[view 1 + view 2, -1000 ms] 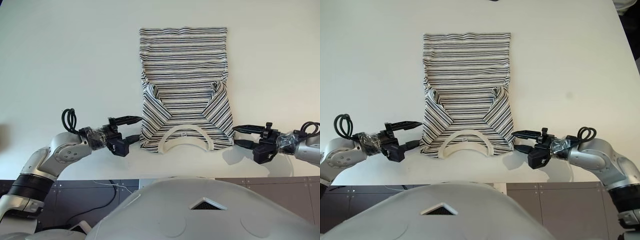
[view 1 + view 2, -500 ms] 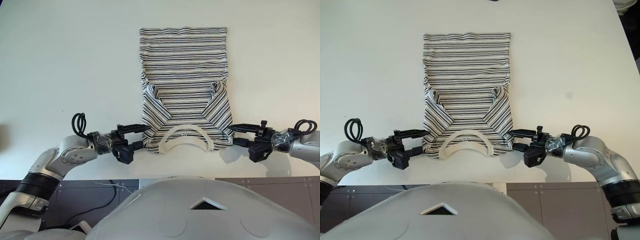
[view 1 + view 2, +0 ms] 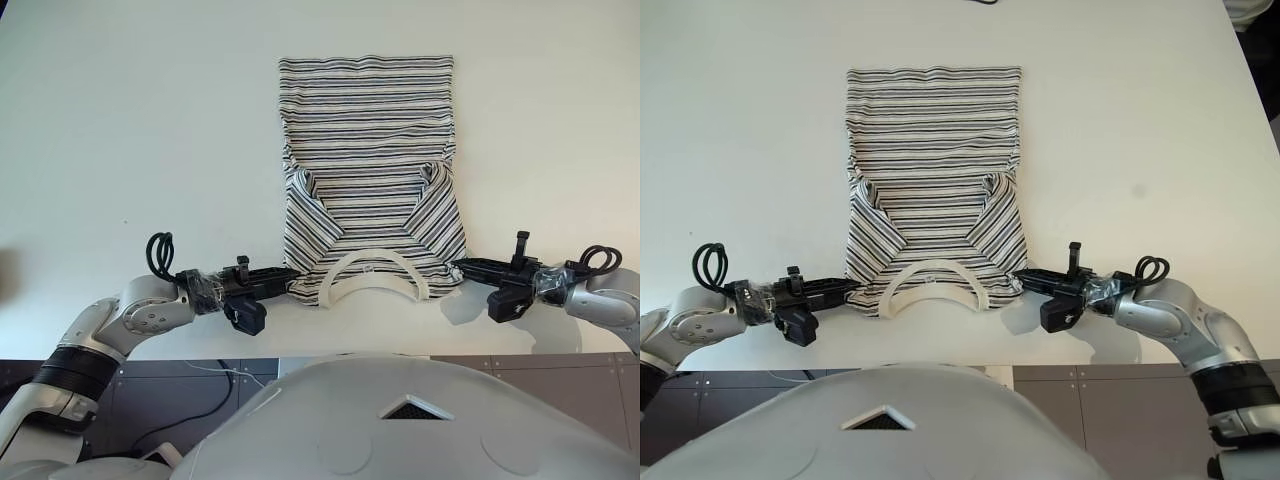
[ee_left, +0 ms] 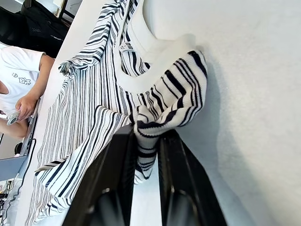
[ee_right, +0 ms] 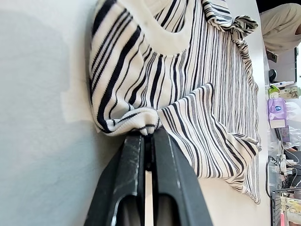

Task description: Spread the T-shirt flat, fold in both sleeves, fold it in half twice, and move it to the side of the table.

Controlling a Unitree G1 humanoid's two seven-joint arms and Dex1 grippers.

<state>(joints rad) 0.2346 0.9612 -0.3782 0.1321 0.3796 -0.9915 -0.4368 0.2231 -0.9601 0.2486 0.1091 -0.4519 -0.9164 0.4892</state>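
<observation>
At the left, the left gripper is now found at the near left corner of the black-and-white striped cotton T-shirt. A second ago it was held apart from the cloth with its fingers spread. That gap is closed. In the left wrist view the black fingers are drawn in narrow on a bunched fold of striped fabric at the shoulder, just beside the white ribbed collar.

The T-shirt itself is not shifted. It lies flat in the middle of the white table, hem far from the robot and collar at the near edge. The sleeves are already turned in over the chest.

At the right, the same change is seen in mirror. The right gripper was already at the near right corner, and its fingers are pressed together on a pinch of the striped shoulder edge.

Both near corners are thus held at once, so the sleeve stage can be judged finished and the first fold in half begun. It is likely that the collar end is to be lifted and carried over toward the far hem — evenly on both sides, or the fold may be laid crooked.
</observation>
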